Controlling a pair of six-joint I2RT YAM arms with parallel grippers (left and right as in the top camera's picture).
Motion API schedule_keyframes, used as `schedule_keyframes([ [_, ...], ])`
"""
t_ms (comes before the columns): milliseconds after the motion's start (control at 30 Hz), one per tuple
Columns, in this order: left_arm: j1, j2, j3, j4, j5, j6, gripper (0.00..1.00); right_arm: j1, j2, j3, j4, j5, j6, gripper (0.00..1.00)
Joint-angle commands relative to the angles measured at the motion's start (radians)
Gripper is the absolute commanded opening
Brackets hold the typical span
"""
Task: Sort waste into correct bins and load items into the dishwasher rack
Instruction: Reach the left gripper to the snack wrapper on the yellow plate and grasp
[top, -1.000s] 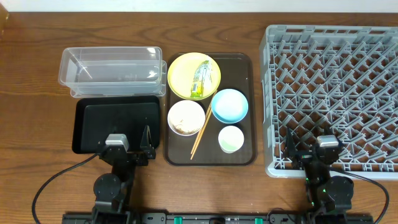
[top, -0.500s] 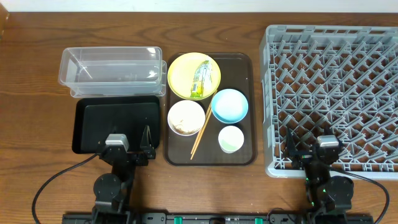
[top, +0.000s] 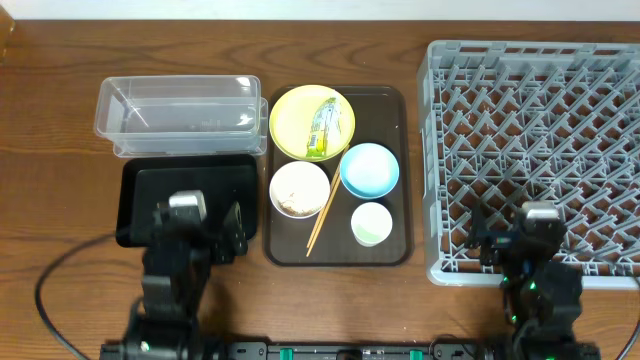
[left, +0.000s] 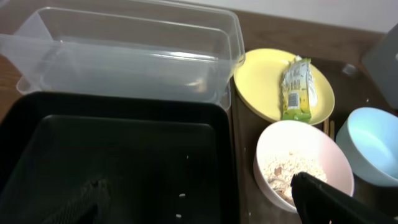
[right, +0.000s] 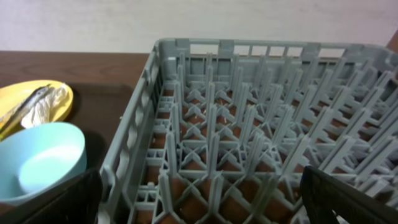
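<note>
Yellow-green wrapper (left: 296, 89) (print unreadable) lies on plate (left: 261, 84); left fingers (left: 326, 200) and right fingers (right: 351, 200) gape, empty.

Staged lab bench; wooden table (top: 50, 150), dishwasher rack (top: 540, 150), bare wall (right: 186, 18)

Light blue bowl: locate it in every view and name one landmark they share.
Overhead: light blue bowl at centre, on the brown tray.
Left wrist: bowl at the right edge, cut off.
Right wrist: bowl in the lower left corner.
Shared landmark: the yellow plate holding the wrapper, next to the bowl.
</note>
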Motion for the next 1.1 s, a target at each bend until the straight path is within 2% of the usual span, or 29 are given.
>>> schedule_keyframes([
  [0,0.005,0.196,0.167,-0.075,0.008,-0.011,0.94,0.016,0.153,0.138,-0.056,0.039,0.011,0.99],
  [167,0.005,0.482,0.438,-0.322,0.125,-0.011,0.94,0.015,0.388,0.325,-0.203,0.040,0.011,0.99],
  [267,0.005,0.626,0.602,-0.486,0.141,-0.010,0.94,0.015,0.508,0.420,-0.276,0.034,0.011,0.99],
  [367,0.005,0.718,0.714,-0.554,0.159,-0.012,0.94,0.015,0.587,0.478,-0.317,0.032,0.011,0.99],
  [433,0.005,0.751,0.753,-0.529,0.215,-0.011,0.94,0.015,0.620,0.496,-0.324,0.023,0.011,0.99],
  [533,0.003,0.779,0.759,-0.393,0.276,-0.011,0.94,0.015,0.637,0.499,-0.322,-0.014,0.011,0.99],
  [667,-0.026,0.861,0.782,-0.273,0.275,-0.011,0.94,0.015,0.637,0.499,-0.318,-0.020,0.011,0.99],
  [900,-0.129,1.110,0.948,-0.235,0.092,0.012,0.94,0.015,0.637,0.499,-0.296,-0.021,0.011,0.99],
  [1067,-0.203,1.257,0.999,-0.119,0.058,0.011,0.94,0.015,0.637,0.499,-0.296,-0.021,0.011,0.99],
])
